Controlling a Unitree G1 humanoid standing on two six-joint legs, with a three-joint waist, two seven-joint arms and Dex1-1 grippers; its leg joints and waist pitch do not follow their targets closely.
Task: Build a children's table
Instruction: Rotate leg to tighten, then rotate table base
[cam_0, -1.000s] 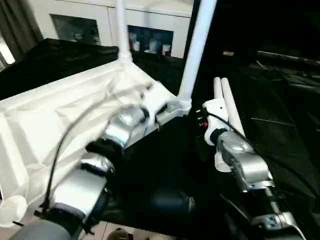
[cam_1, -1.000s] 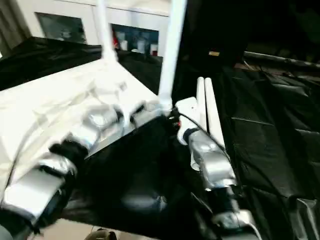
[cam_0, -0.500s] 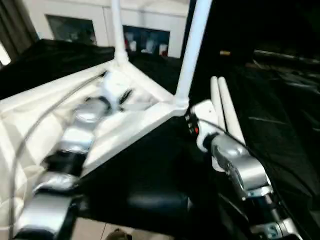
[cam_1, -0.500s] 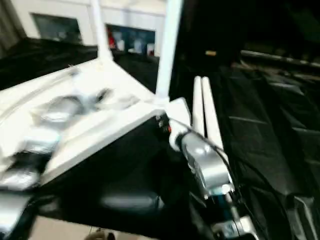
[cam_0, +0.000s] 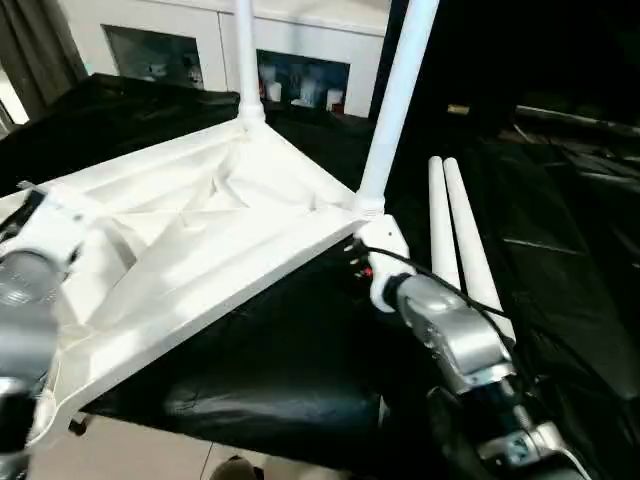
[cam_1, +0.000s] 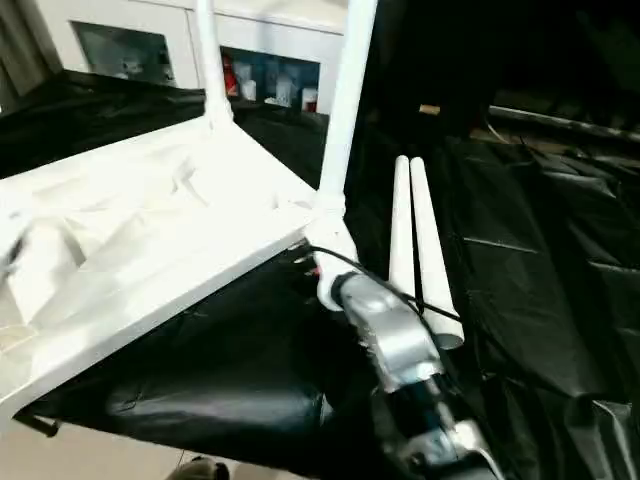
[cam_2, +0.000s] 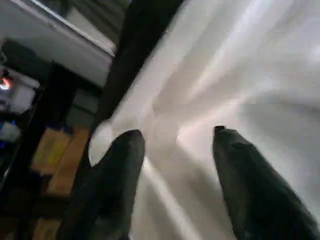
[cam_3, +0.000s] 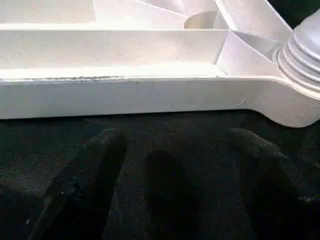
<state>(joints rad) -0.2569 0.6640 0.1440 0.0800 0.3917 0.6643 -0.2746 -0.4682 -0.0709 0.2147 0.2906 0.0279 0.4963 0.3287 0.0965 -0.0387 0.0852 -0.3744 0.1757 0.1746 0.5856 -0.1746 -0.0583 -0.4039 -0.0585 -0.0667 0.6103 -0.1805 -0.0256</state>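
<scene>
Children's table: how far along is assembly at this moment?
Done: two legs stand upright in the far corner sockets of the upside-down tabletop. In hand: nothing; the right tool is open just short of the tabletop's edge. Left: two loose legs lying side by side on the black cloth.

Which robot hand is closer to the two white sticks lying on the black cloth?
Right. The right gripper is beside the loose legs; the left gripper is across the tabletop.
</scene>
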